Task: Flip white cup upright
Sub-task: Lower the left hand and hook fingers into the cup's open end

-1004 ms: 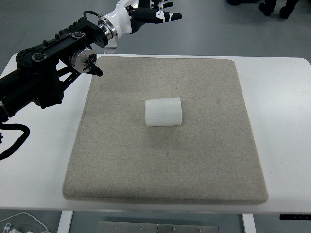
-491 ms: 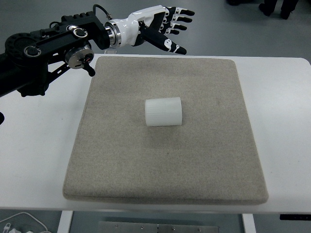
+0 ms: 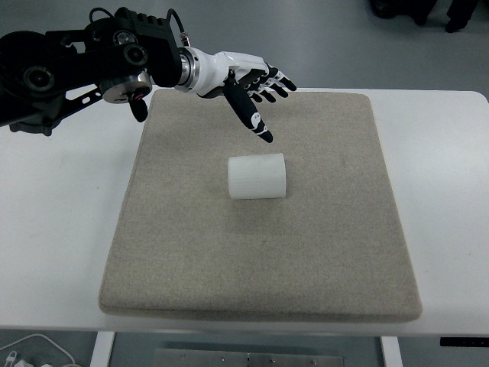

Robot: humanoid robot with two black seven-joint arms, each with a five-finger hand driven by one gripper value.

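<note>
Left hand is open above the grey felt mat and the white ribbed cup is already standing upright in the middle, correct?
Not quite. The top view shows the white ribbed cup lying on its side mid-mat, not upright. The rest holds: the left hand is open above the grey felt mat.

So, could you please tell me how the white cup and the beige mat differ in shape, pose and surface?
The white cup is a ribbed cylinder lying on its side, while the beige mat is a flat square with rounded corners. The cup is small and sits near the mat's middle; the mat covers most of the white table. The cup looks smooth and bright, the mat coarse and dull. Neither is touched by the left hand, open above the mat's far edge.
</note>
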